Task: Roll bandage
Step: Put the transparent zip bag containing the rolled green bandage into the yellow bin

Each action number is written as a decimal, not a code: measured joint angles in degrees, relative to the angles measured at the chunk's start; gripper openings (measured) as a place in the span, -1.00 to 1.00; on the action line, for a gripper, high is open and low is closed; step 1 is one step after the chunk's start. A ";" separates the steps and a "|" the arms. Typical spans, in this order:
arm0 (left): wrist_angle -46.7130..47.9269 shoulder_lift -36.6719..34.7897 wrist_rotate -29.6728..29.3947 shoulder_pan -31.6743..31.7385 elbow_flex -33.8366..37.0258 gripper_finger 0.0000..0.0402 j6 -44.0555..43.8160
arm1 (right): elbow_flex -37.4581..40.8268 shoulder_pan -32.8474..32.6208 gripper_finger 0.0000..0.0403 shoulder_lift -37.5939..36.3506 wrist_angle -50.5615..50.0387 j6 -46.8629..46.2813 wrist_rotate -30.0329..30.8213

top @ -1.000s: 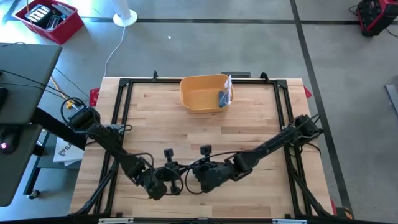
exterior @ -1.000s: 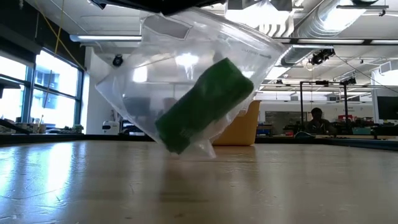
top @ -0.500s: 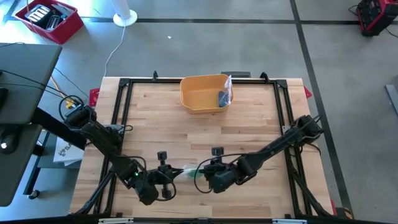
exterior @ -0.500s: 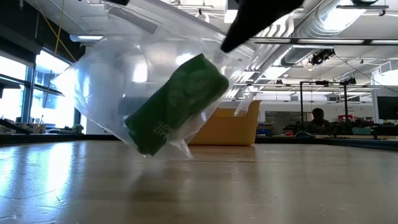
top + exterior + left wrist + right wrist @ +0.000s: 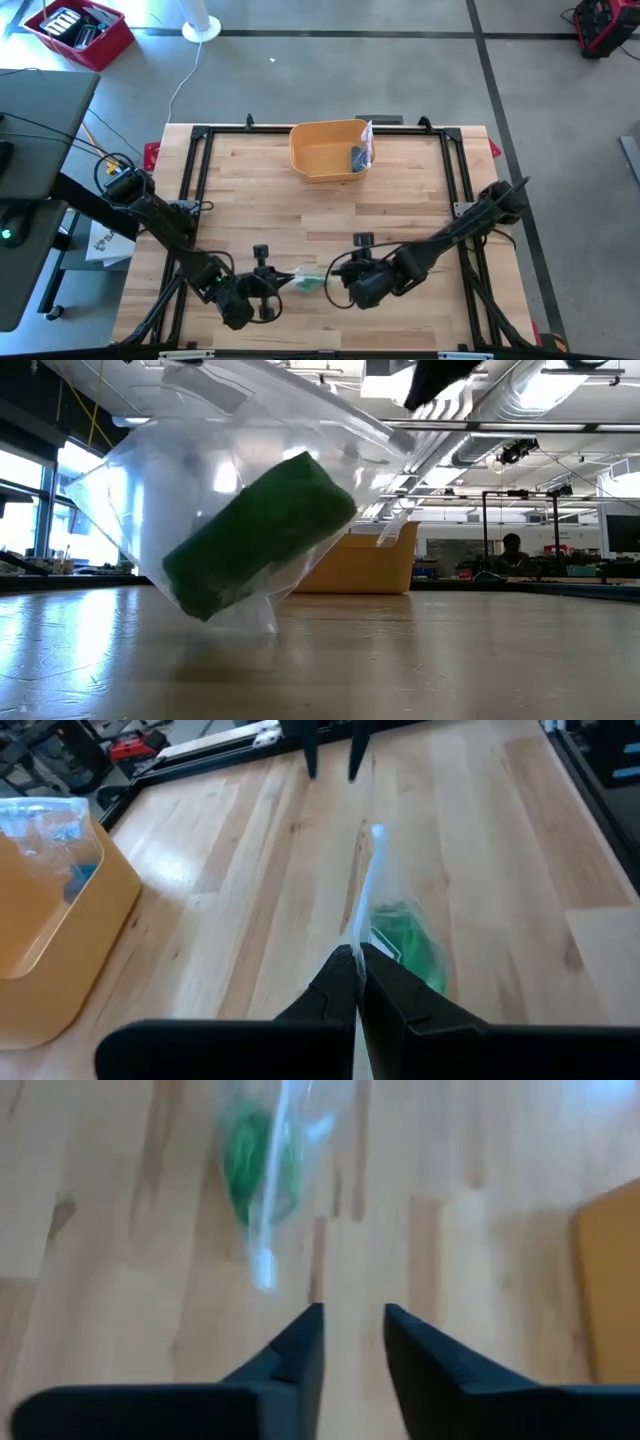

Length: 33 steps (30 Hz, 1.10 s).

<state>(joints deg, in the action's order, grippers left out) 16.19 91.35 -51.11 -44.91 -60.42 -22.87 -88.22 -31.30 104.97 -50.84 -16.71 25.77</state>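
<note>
Green bandage roll (image 5: 258,535) in bag (image 5: 200,470), long axis tilted, upper end right.

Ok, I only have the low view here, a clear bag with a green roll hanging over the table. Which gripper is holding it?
Observer: The left gripper, shut on the top edge of the clear bag; the left wrist view shows it.
Operator: And the right one?
Observer: The right gripper has its fingers apart with nothing between them, and the bag lies ahead of it.
Operator: Is the roll anywhere near the bin?
Observer: No. From above, the green roll is near the table's front edge, between the two grippers, while the yellow bin sits at the back.
</note>
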 joint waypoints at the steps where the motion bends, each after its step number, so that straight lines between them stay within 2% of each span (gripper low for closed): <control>1: -0.06 0.00 0.00 0.14 0.00 -1.00 -0.10 | -0.18 0.01 -0.46 -0.57 0.59 0.45 0.35; 6: -0.50 0.02 0.02 1.04 0.00 -1.00 -1.04 | -0.01 0.09 -0.17 -0.31 11.13 5.25 0.32; 11: -1.35 0.09 0.22 1.78 0.00 -1.00 -0.99 | -0.02 1.49 -0.16 2.68 17.52 7.64 -0.77; 16: -1.73 0.10 0.59 2.22 0.00 -1.00 -0.58 | -0.07 3.34 -0.41 5.62 22.41 8.08 -1.88; 20: -2.08 0.11 0.54 2.25 0.00 -0.98 -0.60 | -0.05 4.79 -0.84 6.47 22.52 6.60 -2.29; 22: -0.98 -0.07 0.66 2.34 0.00 -0.91 -1.42 | -0.06 5.60 -0.95 6.18 21.41 5.53 -2.32; 27: 14.52 -3.70 2.76 3.33 -0.04 -0.65 -17.69 | -0.05 11.33 -0.99 1.50 10.26 -0.38 -1.20; 30: 25.25 -4.41 2.74 3.07 -0.04 -0.56 -29.40 | -0.07 17.34 -0.99 -2.16 5.20 -1.50 2.06; 33: 30.84 -4.18 2.18 2.04 -0.04 -0.52 -37.08 | -0.07 24.62 -0.99 -6.14 4.51 -0.98 2.36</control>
<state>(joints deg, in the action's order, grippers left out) 47.03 87.18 -48.93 -42.87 -60.47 -59.95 -88.29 -6.69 98.83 -46.33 -17.69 28.13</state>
